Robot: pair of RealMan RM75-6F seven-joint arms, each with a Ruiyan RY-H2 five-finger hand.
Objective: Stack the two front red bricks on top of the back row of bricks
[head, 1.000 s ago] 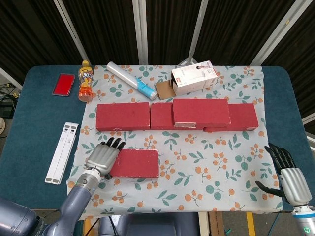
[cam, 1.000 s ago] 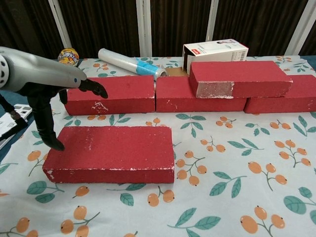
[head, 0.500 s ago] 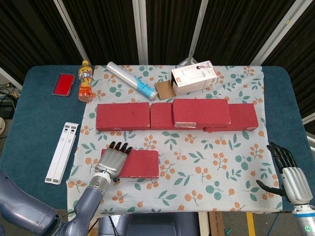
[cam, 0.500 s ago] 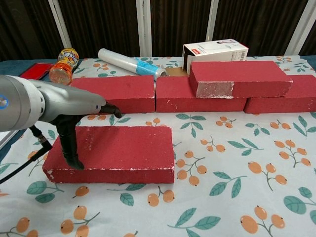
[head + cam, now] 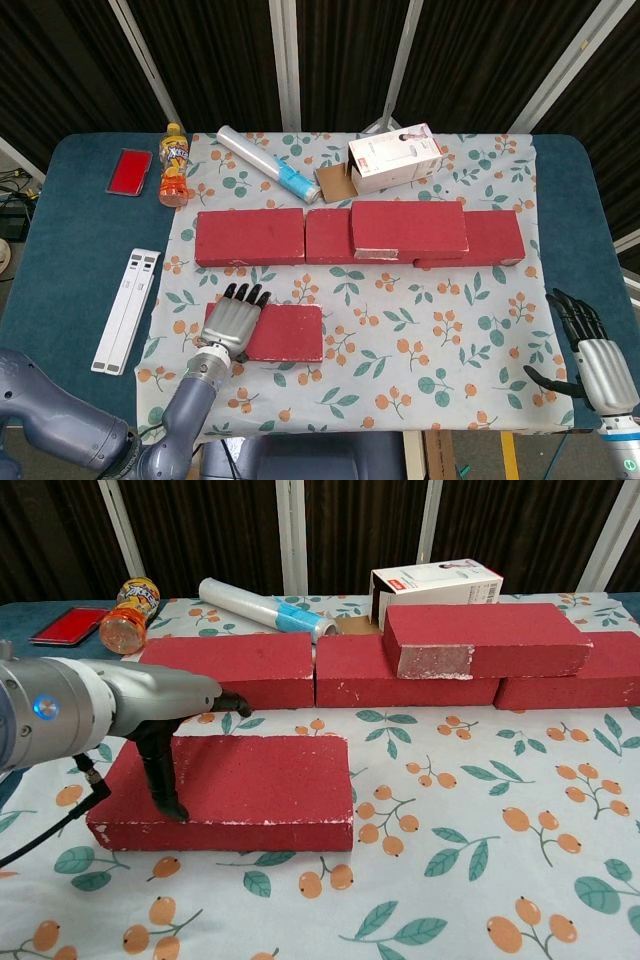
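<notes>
One red brick point(image 5: 285, 333) point(image 5: 260, 780) lies flat at the front left of the floral cloth. My left hand point(image 5: 232, 320) point(image 5: 150, 705) lies over its left end, fingers stretched toward the far edge and the thumb point(image 5: 163, 780) pressing down on the brick's top. The brick sits on the cloth, not lifted. Behind it stands the back row: a left brick point(image 5: 250, 236), a middle brick point(image 5: 328, 237) and a right brick point(image 5: 495, 238). Another red brick point(image 5: 408, 228) point(image 5: 485, 638) rests on top of the middle and right ones. My right hand point(image 5: 592, 350) hovers empty at the front right, fingers spread.
Behind the row lie an orange drink bottle point(image 5: 174, 165), a film roll point(image 5: 260, 160) and an open white carton point(image 5: 393, 158). A red flat case point(image 5: 130, 172) and two white strips point(image 5: 127, 310) sit on the blue table point(image 5: 60, 260) at the left.
My left hand has moved right, from beside the front brick's left end to on top of it, the thumb now planted on the brick. The right hand has barely moved.
</notes>
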